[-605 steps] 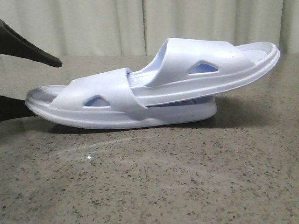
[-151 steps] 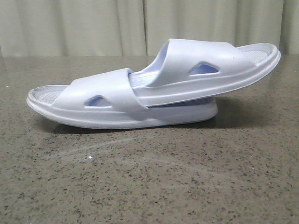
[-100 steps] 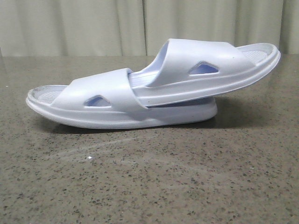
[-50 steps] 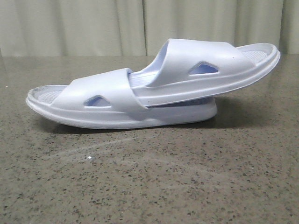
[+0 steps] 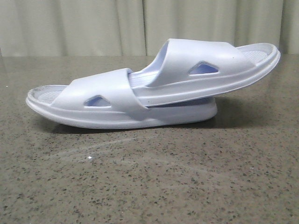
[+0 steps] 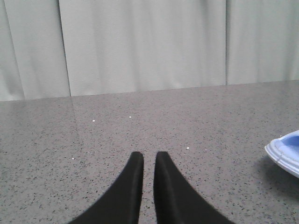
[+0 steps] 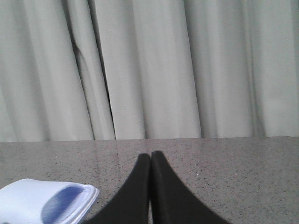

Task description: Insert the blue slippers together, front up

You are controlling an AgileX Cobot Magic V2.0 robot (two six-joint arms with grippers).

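The blue slippers [image 5: 149, 86] lay nested across the middle of the front frame on the speckled surface [image 5: 149, 182]. The lower one sat flat; the upper one was pushed through its strap and tilted up toward the upper right, its end clear of the surface. The left tool [image 6: 144, 157] was nearly closed, a thin gap between its fingers, gripping nothing. The right tool [image 7: 150, 156] was closed with tips touching, empty. Curtains [image 5: 140, 25] hung behind.

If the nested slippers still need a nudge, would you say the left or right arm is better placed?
Hard to separate: both grippers, left and right, sit shut and clear of the blue slippers, each glimpsing only one end.
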